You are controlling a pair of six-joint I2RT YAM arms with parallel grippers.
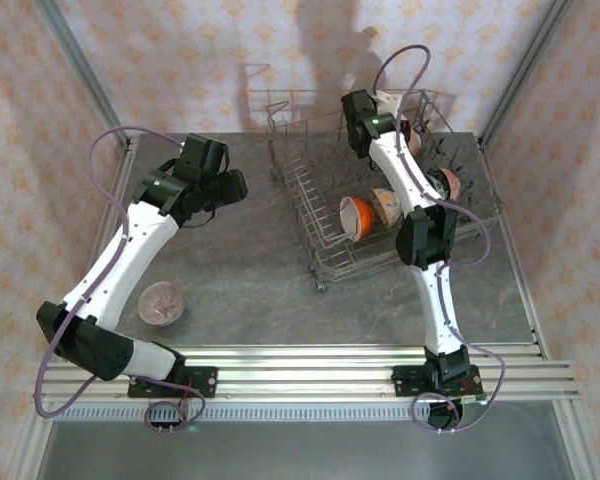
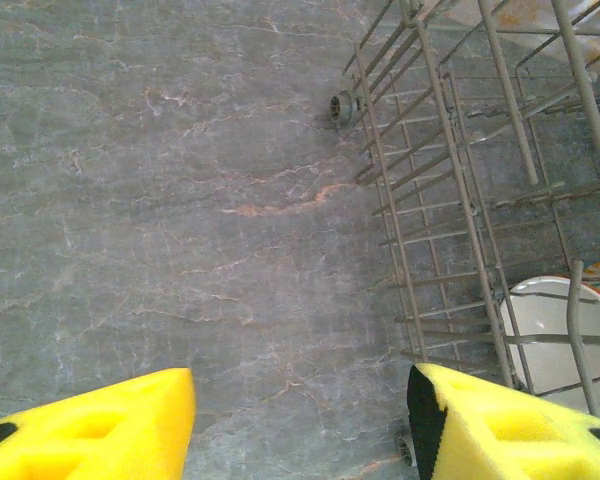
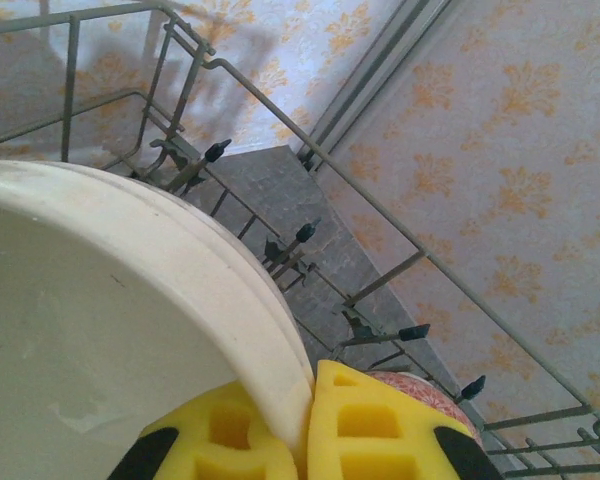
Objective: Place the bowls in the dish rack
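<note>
Grey tabletop. Dish rack sits at 2 o'clock on it. Orange bowl and cream bowl stand on edge between the tines, probably wedged to stay upright; the right arm hides part of the rack. Patterned bowl loose at 8 o'clock, not loaded yet. Right tool clenched on rim of white bowl over the rack's far end, likely for slotting in; bowl cut off by frame. Left tool released, empty, above bare tabletop, rack at its 3 o'clock.

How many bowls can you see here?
5. One pink bowl on the table; an orange bowl and a cream bowl together in the dish rack; a red-rimmed bowl by its right side; a white bowl pinched in the right hand. The right arm may hide more.
</note>
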